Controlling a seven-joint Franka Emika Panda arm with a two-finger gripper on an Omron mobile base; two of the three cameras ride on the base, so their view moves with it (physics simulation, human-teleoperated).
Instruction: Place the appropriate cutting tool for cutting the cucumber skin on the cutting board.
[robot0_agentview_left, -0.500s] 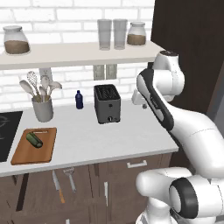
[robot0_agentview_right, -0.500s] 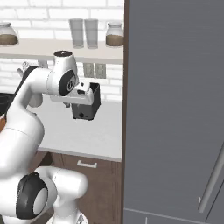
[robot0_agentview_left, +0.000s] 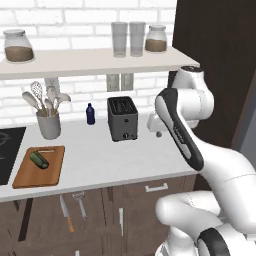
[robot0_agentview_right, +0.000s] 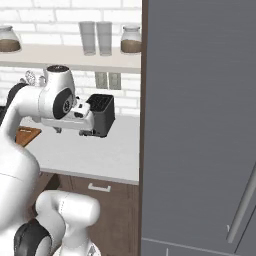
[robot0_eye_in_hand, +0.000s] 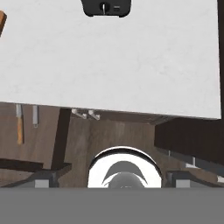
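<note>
Small all-grey metal peeler (robot0_agentview_left: 80, 203) with forked head up and slim handle hanging down, in the open drawer space below the counter (robot0_agentview_left: 110, 160), just beside the orange-handled knife (robot0_agentview_left: 65, 214). Long axis running front to back in the drawer, roughly parallel to the knife. Also visible in the hand view as a thin grey strip (robot0_eye_in_hand: 35, 116) next to the orange handle (robot0_eye_in_hand: 19, 124), at the far left under the counter edge.

Flat orange-brown wooden cutting board (robot0_agentview_left: 39, 166) lying on the counter at the left, short dark green cucumber (robot0_agentview_left: 39, 159) resting on it, slightly diagonal. Black toaster (robot0_agentview_left: 122, 118) standing mid-counter, well to the right of the board.

Gripper (robot0_agentview_left: 156, 125) raised above the right part of the counter, near the toaster, far from the drawer. Fingers seen far apart at the bottom of the hand view, so open wide; nothing apparent between them.

Peeler lying low and well to the robot's left of the hand, below counter level. Likely need: swing left and down over the drawer, wrist turned so the fingers close across the slim handle, not along it
</note>
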